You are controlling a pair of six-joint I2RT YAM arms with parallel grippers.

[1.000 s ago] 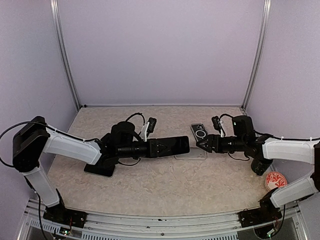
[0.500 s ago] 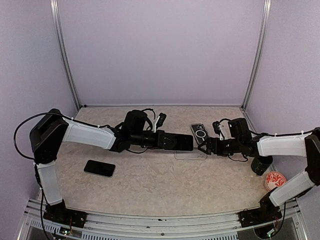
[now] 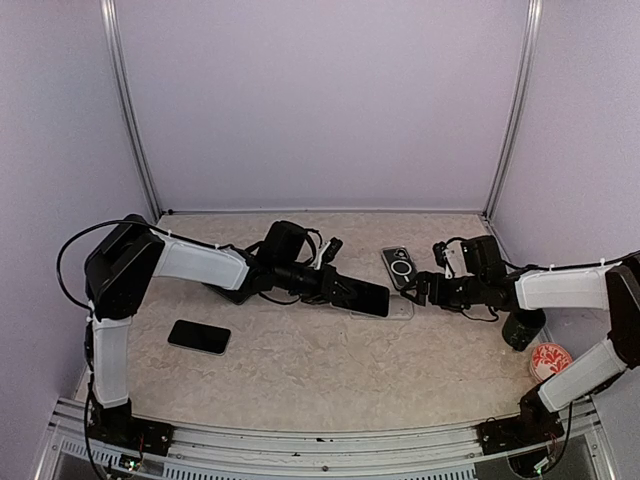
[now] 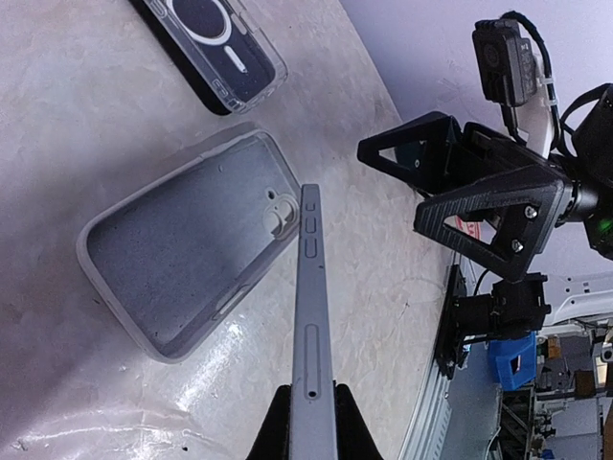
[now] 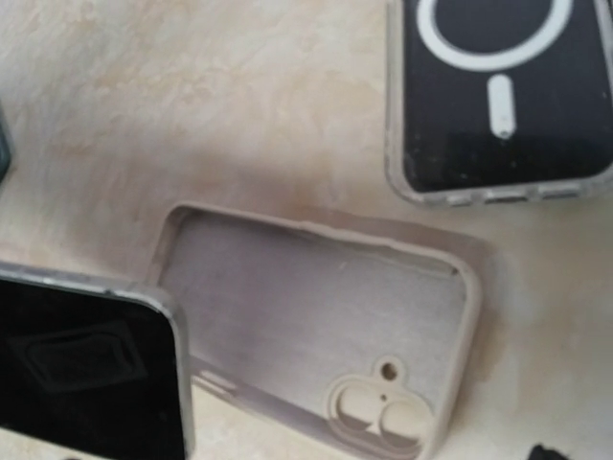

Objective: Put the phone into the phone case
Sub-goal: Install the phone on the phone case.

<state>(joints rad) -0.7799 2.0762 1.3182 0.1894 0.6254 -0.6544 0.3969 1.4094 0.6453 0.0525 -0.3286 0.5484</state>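
Note:
The phone (image 4: 311,287), a black slab with a pale grey edge, is pinched edge-on in my left gripper (image 4: 311,402), which is shut on it. From above, the phone (image 3: 362,297) hangs tilted over the left end of the phone case (image 3: 388,309). The case (image 4: 192,244) lies open side up on the table, with its camera cutout towards the phone's tip. In the right wrist view the phone (image 5: 86,374) overlaps the case (image 5: 316,307) at its lower left corner. My right gripper (image 3: 418,290) stands open just right of the case, holding nothing.
A second phone in a clear case (image 3: 398,266) lies just behind the grey case. Another black phone (image 3: 199,336) lies on the table at the front left. A dark cup (image 3: 522,328) and a red-patterned disc (image 3: 550,360) stand at the right edge.
My left arm has stretched right and lowered the phone towards the case, uncovering the black phone at the front left. My right gripper has opened wider and stayed beside the case.

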